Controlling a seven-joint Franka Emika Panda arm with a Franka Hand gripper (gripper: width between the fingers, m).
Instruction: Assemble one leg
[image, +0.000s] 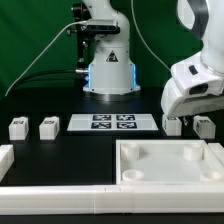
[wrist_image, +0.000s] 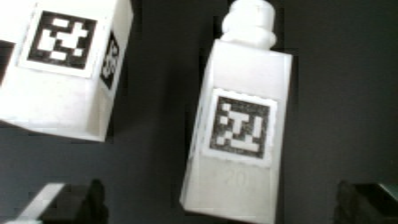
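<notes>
leg (wrist_image: 240, 120) smooth white plastic; table (image: 70, 155) matt black.

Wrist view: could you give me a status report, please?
Gripper open, jaws either side of the leg. Leg not gripped. Another leg close beside it.

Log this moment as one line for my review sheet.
phase: pre-grasp | tool: open, straddling leg, not touching | second leg: beside it, apart | tray: visible sockets empty
</notes>
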